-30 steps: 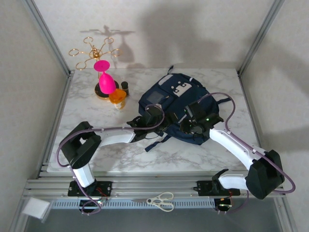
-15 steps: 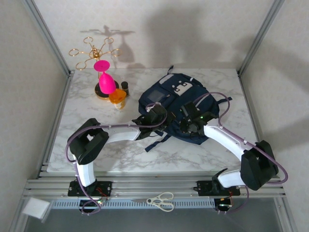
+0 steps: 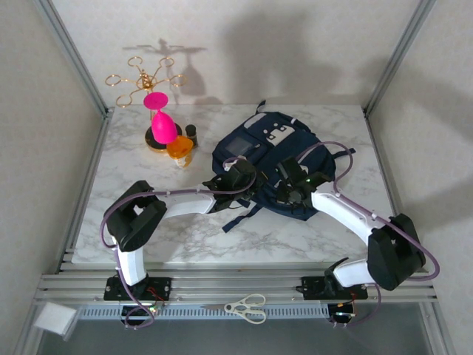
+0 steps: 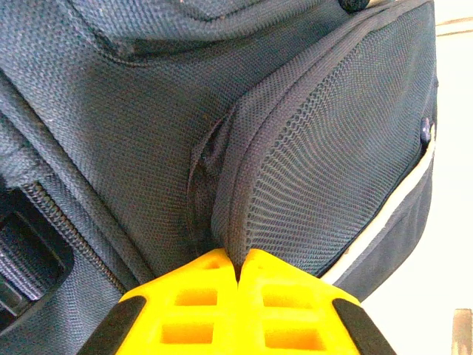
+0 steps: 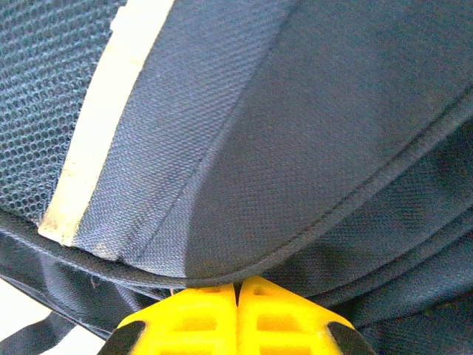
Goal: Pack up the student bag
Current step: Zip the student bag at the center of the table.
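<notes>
Bag: the large navy-blue fabric backpack (image 3: 260, 142) with white-grey front patches lies flat on the white marble tabletop (image 3: 148, 222), right of centre.
Left gripper (image 4: 239, 260): its yellow fingers are clenched together, pinching a fold at the edge of the mesh side pocket (image 4: 332, 170).
Right gripper (image 5: 236, 285): its yellow fingers are pressed together under a piped navy seam, apparently nipping it, though the contact is partly hidden.
Nearby: a pink goblet (image 3: 161, 122) and an orange bottle (image 3: 179, 149) stand left of the bag.

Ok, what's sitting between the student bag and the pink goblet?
In the top view, an orange bottle and a small dark bottle stand close by the pink goblet; bare marble separates them from the student bag.
</notes>
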`<action>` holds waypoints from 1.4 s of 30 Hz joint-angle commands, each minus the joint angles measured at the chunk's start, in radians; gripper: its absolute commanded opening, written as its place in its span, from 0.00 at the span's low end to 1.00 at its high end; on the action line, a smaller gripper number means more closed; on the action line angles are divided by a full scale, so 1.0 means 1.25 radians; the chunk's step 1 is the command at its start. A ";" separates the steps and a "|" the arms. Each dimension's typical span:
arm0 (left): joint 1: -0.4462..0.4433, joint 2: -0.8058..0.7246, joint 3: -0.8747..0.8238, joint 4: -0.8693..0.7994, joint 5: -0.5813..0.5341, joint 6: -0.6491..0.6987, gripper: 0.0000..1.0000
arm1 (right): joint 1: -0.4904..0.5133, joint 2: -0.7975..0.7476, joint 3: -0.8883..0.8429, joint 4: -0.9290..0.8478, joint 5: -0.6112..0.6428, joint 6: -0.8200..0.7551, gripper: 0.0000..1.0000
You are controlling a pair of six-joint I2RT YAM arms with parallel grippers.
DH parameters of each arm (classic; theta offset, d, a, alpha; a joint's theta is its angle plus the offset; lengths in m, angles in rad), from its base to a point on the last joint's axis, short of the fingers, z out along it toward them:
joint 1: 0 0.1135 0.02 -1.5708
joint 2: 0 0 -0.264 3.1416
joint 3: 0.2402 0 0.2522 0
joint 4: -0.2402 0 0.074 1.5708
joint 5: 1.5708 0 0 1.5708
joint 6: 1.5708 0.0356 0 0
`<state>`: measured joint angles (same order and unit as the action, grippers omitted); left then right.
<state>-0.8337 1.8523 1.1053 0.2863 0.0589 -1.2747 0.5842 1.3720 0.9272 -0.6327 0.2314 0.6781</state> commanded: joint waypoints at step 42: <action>-0.041 0.057 0.057 -0.005 -0.159 -0.274 0.08 | -0.070 -0.090 -0.038 0.085 -0.025 -0.097 0.00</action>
<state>-0.9176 1.9110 1.1698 0.3027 -0.0006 -1.6032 0.5072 1.2625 0.8764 -0.5007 0.1604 0.5606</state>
